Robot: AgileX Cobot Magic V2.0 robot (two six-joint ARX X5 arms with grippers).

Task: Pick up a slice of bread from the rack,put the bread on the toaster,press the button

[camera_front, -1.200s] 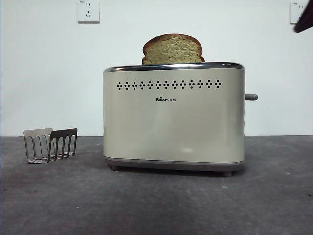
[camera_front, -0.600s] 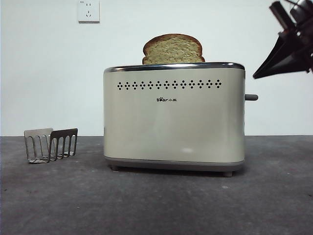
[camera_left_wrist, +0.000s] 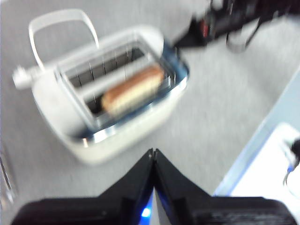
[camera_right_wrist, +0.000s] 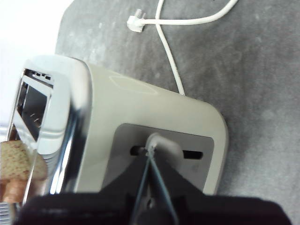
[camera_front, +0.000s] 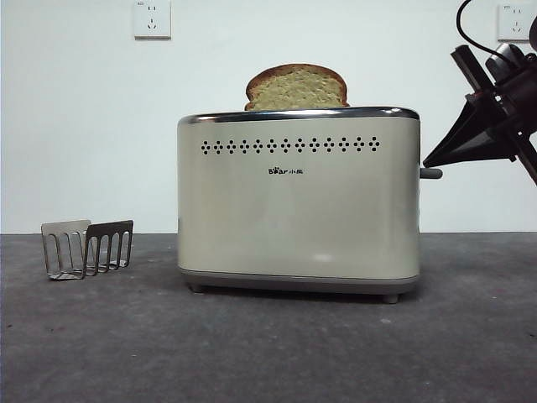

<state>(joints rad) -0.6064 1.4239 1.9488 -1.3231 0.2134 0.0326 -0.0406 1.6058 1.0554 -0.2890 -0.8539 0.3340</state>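
The cream toaster (camera_front: 298, 201) stands mid-table. The slice of bread (camera_front: 296, 87) stands in its top slot, its rounded top sticking out above the chrome rim. My right gripper (camera_front: 429, 162) is shut; its tip rests on top of the grey button (camera_front: 431, 174) at the toaster's right end. The right wrist view shows the shut tips (camera_right_wrist: 151, 153) on the button knob (camera_right_wrist: 158, 140) in the slot of the end panel. My left gripper (camera_left_wrist: 153, 153) is shut and empty, high above the toaster (camera_left_wrist: 70, 126) and the bread (camera_left_wrist: 133, 89). The rack (camera_front: 86, 248) stands empty at the left.
A white power cord (camera_right_wrist: 174, 70) with its plug (camera_right_wrist: 135, 19) lies on the grey table behind the toaster. Two white wall sockets (camera_front: 152, 18) are on the back wall. The left wrist view is blurred.
My right gripper has come down from the top right corner onto the button. The button sits slightly lower and the bread has sunk a little into the slot.
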